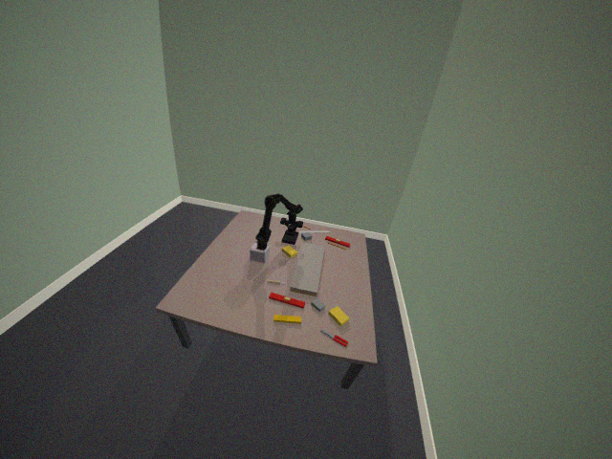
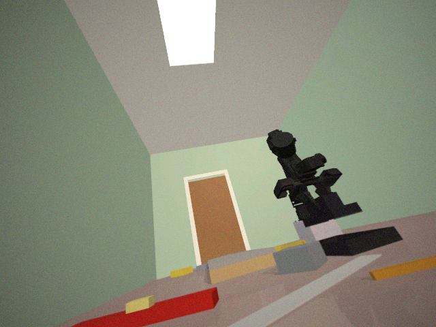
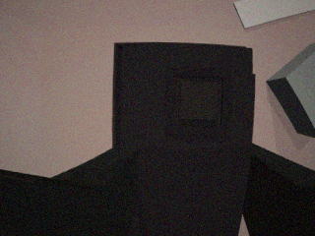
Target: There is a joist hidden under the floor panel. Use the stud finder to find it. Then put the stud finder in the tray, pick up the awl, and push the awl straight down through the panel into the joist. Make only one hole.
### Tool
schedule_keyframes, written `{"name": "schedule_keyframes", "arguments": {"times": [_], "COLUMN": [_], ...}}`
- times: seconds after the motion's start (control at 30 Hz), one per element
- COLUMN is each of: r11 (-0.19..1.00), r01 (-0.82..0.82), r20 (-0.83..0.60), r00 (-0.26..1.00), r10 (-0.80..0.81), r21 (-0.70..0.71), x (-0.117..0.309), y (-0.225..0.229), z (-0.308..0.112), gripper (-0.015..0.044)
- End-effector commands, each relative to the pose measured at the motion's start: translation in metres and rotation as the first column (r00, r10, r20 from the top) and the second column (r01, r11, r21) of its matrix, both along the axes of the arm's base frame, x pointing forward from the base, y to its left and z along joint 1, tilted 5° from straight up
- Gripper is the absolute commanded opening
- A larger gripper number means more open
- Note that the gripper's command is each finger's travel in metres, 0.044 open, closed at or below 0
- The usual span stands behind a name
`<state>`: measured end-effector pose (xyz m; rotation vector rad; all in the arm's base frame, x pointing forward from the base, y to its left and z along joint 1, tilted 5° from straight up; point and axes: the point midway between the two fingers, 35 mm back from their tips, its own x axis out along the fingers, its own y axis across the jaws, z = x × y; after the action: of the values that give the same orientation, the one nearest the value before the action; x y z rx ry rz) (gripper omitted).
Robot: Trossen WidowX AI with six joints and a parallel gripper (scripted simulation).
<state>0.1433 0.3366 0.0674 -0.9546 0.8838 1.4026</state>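
Observation:
My gripper (image 1: 292, 229) (image 2: 317, 206) (image 3: 182, 162) is shut on the dark stud finder (image 2: 334, 210) (image 3: 148, 98), whose small square window faces the wrist camera. It is held above the black tray (image 1: 289, 240) (image 2: 366, 240), with a gap visible in the exterior view. The tray is mostly hidden in the wrist view. The long grey floor panel (image 1: 310, 269) (image 2: 242, 269) lies on the table, away from the gripper. A thin pale-handled tool (image 1: 274, 282) lies beside the panel; it may be the awl, but it is too small to tell.
A grey block (image 1: 306, 235) (image 2: 299, 258) (image 3: 301, 86) and a white strip (image 1: 316, 231) (image 2: 309, 296) (image 3: 276, 12) lie near the tray. A yellow block (image 1: 289, 251) lies between tray and panel. Red levels (image 1: 338, 241) (image 1: 292, 300) and a red-handled tool (image 1: 339, 340) lie farther off.

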Motion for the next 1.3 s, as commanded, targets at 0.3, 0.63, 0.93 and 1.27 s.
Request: {"name": "schedule_keyframes", "arguments": {"times": [0.3,0.63,0.93,1.27], "r11": [1.000,1.000,1.000,1.000], "r01": [0.004,0.004,0.003,-0.001], "r20": [0.002,0.002,0.002,-0.001], "r00": [1.000,1.000,1.000,1.000], "r10": [-0.004,-0.004,-0.003,0.001], "r21": [0.001,0.000,0.000,-0.002], "x": [0.000,-0.001,-0.001,-0.001], "y": [0.002,0.003,0.004,0.004], "z": [-0.031,-0.046,-0.061,-0.060], "gripper": [0.0000,0.0000,0.0000,0.0184]}}
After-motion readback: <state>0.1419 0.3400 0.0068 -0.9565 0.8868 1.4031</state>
